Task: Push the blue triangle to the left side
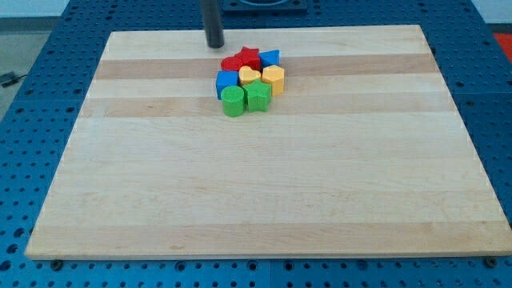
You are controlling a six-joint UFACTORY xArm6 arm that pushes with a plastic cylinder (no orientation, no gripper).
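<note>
My tip rests on the wooden board near the view's top, just up and left of a tight cluster of blocks. The blue triangle sits at the cluster's upper right, about 70 px right of my tip, touching the red star. A second red block lies closest to my tip, with a small gap between them. Below them are a blue cube, a yellow heart, a yellow hexagon, a green cylinder and a green star.
The board lies on a blue perforated table. The red blocks stand between my tip and the blue triangle. The rod's dark shaft rises out of the view's top.
</note>
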